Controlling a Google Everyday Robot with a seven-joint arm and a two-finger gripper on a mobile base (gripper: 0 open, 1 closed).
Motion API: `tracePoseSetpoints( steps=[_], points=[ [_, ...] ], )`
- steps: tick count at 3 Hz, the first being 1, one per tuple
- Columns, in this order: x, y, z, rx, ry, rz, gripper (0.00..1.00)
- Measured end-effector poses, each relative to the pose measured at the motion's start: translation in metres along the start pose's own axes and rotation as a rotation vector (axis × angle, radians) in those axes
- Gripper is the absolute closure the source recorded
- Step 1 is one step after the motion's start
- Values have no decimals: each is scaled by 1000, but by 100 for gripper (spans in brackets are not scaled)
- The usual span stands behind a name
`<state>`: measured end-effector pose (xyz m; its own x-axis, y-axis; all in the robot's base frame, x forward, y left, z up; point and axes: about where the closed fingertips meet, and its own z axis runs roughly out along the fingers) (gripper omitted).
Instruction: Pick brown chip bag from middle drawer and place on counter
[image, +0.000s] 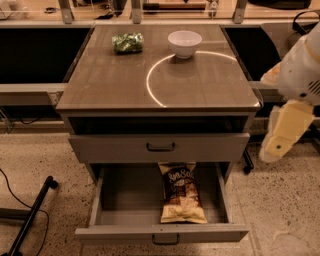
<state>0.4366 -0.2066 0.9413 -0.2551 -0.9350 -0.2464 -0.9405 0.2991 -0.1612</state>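
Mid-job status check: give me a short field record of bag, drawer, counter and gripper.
chip bag: lying flat in the open drawer, right of centre
open drawer: pulled out, holds only the bag
counter: green packet and white bowl at the back
gripper: beside the cabinet's right side, away from the bag

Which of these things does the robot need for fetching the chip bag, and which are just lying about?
Needed: brown chip bag; open drawer holding it; counter; gripper, off to the cabinet's right.
Lying about: green packet and white bowl, both on the counter; closed drawer.
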Motion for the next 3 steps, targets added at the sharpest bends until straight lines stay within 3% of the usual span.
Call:
tracePoseSetpoints(
  steps=[1, 2, 3],
  points=[
    [-3, 25, 66, -131, -78, 101, 0],
    [-4, 26, 69, -133, -81, 102, 0],
    [-7, 31, 94, -157, -114, 111, 0]
  ],
)
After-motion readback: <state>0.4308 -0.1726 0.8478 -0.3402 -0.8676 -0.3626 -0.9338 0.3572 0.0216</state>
